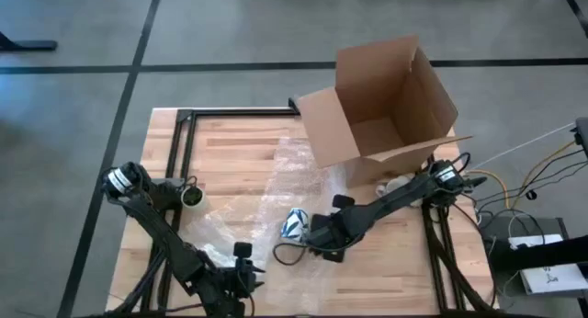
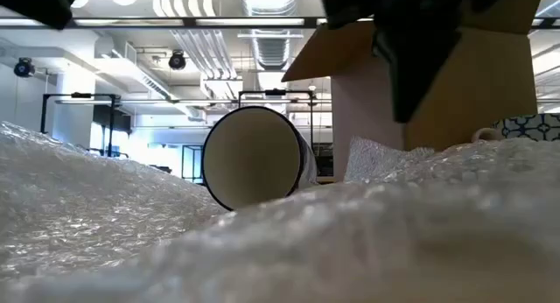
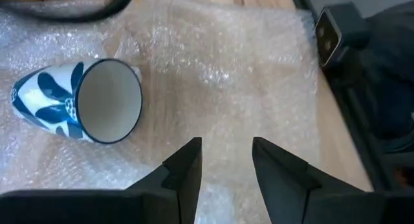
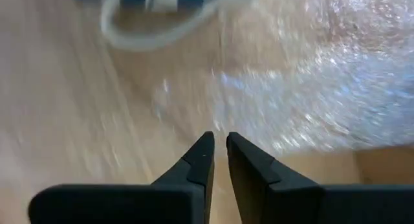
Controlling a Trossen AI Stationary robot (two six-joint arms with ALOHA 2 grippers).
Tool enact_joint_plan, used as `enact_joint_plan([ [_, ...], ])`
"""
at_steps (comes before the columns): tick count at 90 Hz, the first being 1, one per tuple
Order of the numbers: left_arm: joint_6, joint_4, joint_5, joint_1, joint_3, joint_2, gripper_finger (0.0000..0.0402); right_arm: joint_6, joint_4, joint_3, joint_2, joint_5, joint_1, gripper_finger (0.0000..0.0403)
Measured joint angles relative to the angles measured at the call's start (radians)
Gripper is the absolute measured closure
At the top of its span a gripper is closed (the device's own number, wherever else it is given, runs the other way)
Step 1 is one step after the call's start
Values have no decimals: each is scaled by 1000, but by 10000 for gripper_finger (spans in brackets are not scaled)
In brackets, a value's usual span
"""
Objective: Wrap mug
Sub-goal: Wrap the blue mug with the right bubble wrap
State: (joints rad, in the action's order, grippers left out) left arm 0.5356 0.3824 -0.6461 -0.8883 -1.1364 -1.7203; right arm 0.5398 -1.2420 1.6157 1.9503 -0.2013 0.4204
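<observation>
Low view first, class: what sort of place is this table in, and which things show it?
Probably a lab or workshop: exposed ceiling pipes, concrete floor, and a wooden table holding bubble wrap, a mug and a cardboard box.

Glossy glazed mug (image 3: 77,101), seemingly ceramic; crinkly clear bubble wrap (image 3: 226,68); pale wood tabletop (image 1: 230,139); matt cardboard box (image 1: 386,102).

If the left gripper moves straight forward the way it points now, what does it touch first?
Probably the bubble wrap ahead of the left gripper. The mug lies on its side off that line, so the open fingers would likely pass it; depth is unclear.
</observation>
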Motion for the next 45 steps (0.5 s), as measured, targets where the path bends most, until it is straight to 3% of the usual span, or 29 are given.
enact_joint_plan([
  [18, 8, -5, 0, 0, 4, 0, 278, -149, -143, -13, 8, -17, 63, 332],
  [33, 12, -3, 2, 0, 4, 0, 278, -135, -132, -25, 14, -168, 75, 287],
  [45, 114, 39, -28, -6, 4, 0, 279, -177, -140, -29, 36, -239, 89, 269],
])
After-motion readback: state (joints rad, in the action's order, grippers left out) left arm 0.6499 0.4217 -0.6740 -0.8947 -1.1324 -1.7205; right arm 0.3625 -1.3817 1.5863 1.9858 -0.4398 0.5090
